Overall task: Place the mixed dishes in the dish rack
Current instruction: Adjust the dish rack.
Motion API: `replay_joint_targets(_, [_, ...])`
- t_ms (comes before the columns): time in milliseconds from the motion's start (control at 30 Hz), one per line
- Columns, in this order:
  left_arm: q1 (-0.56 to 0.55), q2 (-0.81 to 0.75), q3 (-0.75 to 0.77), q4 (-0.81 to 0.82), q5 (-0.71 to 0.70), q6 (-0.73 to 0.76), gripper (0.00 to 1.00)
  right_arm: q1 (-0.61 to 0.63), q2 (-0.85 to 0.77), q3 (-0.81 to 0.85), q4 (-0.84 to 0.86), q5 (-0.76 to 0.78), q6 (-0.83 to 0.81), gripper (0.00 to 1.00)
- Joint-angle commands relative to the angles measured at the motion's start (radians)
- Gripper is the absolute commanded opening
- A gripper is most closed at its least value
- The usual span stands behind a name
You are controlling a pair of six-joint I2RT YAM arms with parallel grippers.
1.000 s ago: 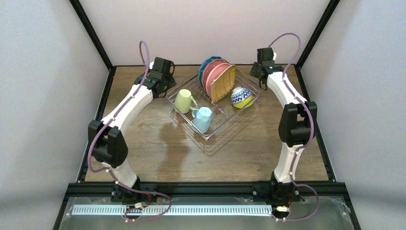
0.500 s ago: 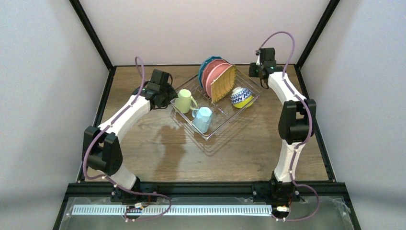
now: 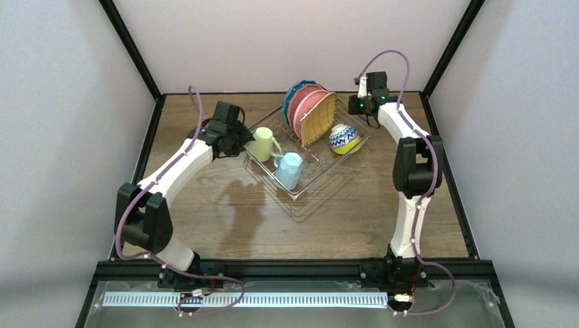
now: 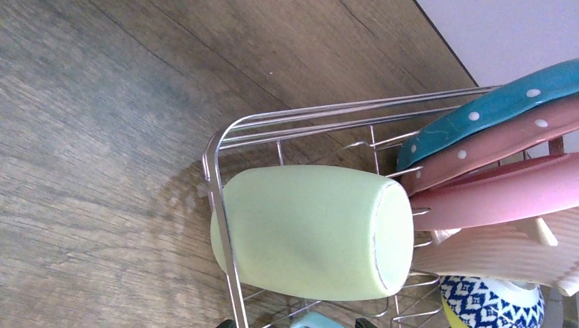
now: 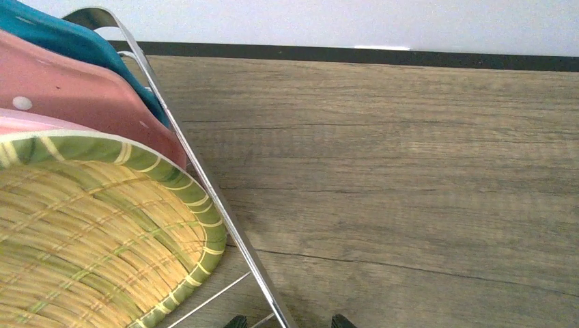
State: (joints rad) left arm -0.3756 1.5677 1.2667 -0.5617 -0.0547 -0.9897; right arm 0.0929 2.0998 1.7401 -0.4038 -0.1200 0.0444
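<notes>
The wire dish rack (image 3: 321, 166) stands at the table's back middle. In it stand a blue dotted plate (image 3: 292, 96), pink plates (image 3: 307, 106) and a woven tan plate (image 3: 319, 119). A pale green mug (image 3: 261, 144) and a light blue mug (image 3: 289, 171) lie in it. A blue-patterned bowl (image 3: 343, 137) sits on a lime bowl (image 3: 353, 146). No red-patterned bowl shows. My left gripper (image 3: 239, 137) is open at the rack's left corner, by the green mug (image 4: 307, 232). My right gripper (image 3: 354, 106) is open, its fingers either side of the rack's rim (image 5: 205, 178) beside the woven plate (image 5: 82, 232).
The wooden table (image 3: 225, 219) is bare in front of the rack. Black frame posts and grey walls close the back and the sides. The rack's rim (image 4: 217, 198) runs close to my left fingers.
My left gripper has moved only a little at the rack's left corner. My right gripper has moved left to the rack's back right rim. The dishes have not moved.
</notes>
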Motion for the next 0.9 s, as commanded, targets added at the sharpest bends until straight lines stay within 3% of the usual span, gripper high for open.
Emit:
replay_joint_targets(0, [0.003,-0.030,-0.029,-0.003,0.012,-0.028,1.00,-0.014,0.049,0.039,-0.018,-0.042,-0.021,0.69])
replay_joint_targets(567, [0.006,-0.049,-0.097,0.017,0.072,-0.038,1.00,-0.022,0.152,0.088,-0.046,-0.106,-0.013,0.60])
replay_joint_targets(867, [0.005,-0.048,-0.133,0.030,0.096,-0.012,1.00,-0.022,0.203,0.120,-0.070,-0.129,-0.001,0.42])
